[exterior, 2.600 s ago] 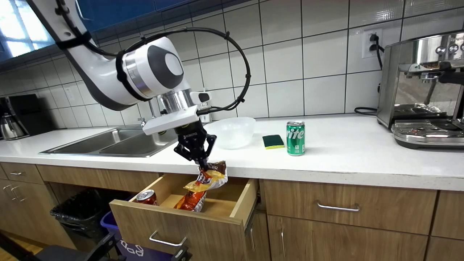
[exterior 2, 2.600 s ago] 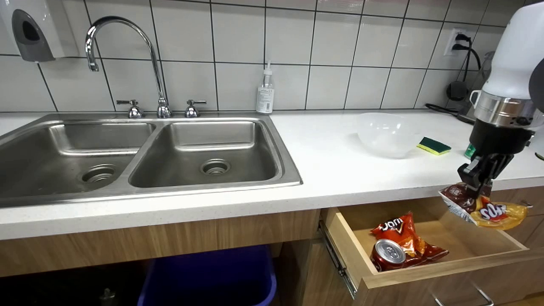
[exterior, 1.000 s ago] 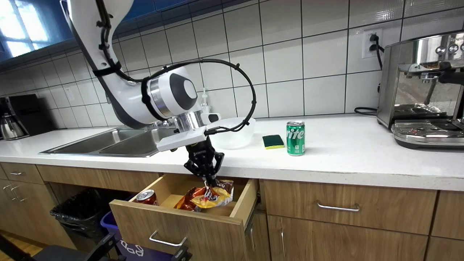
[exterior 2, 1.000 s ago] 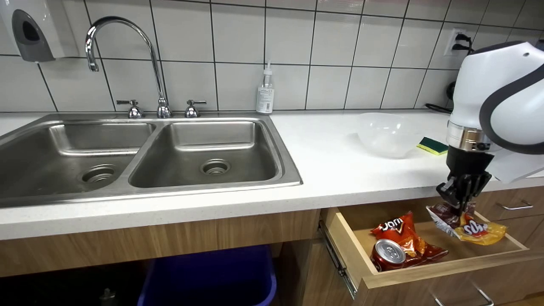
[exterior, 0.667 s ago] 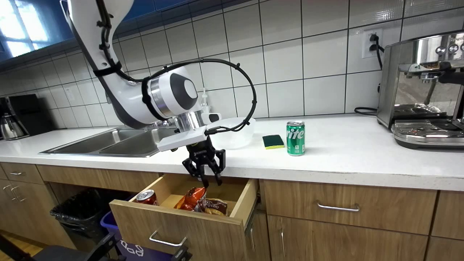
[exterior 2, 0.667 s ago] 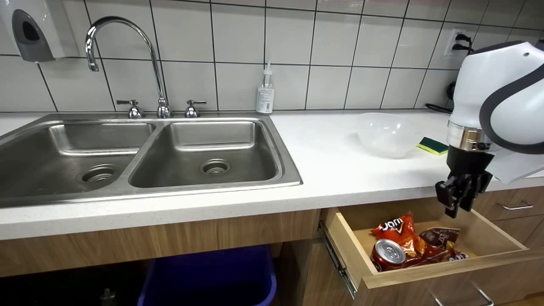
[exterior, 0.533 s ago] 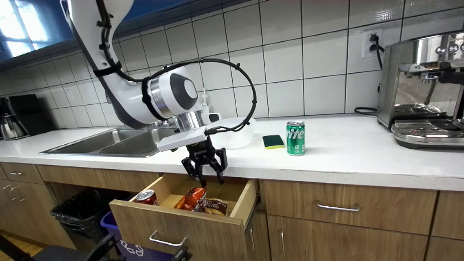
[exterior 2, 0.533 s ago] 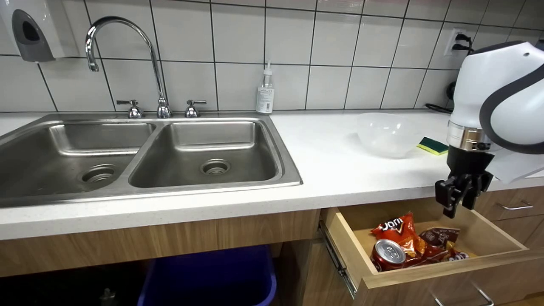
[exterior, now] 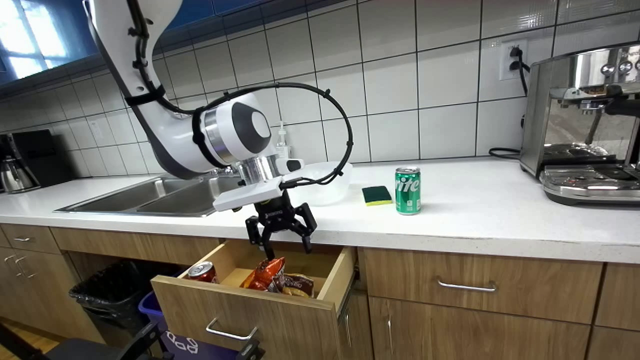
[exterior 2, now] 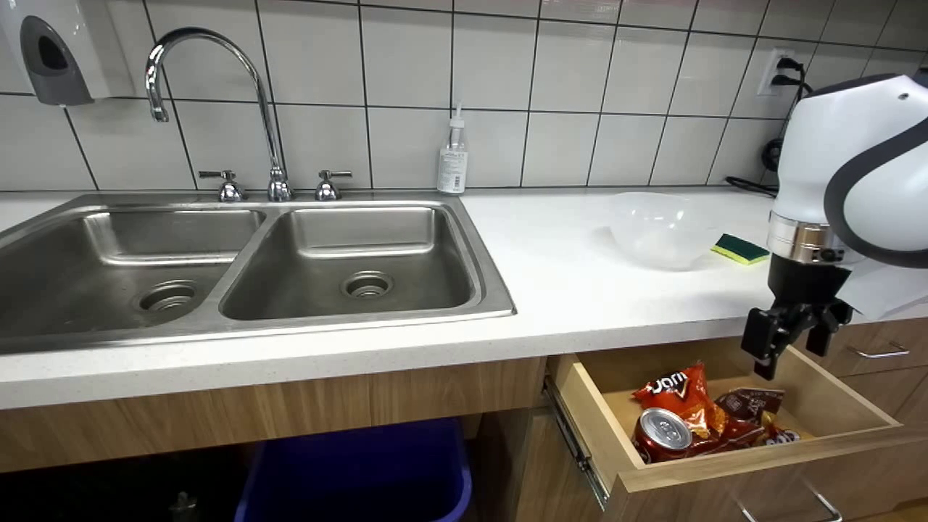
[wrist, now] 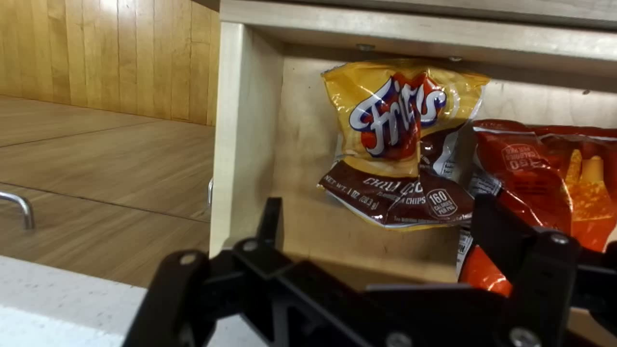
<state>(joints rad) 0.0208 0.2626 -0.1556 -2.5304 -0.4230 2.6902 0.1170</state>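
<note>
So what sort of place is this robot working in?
Most likely a kitchen, perhaps a shared office one, though that part is a guess. There's a steel double sink with a tall faucet, an espresso machine on the counter, and an open drawer holding snack bags.

Exterior views wide, wrist downward — drawer (exterior: 250, 310) (shared)

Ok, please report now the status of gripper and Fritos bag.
Gripper open, nothing held. Fritos bag in open drawer. Red chip bag beside it, possibly in the way.
</note>
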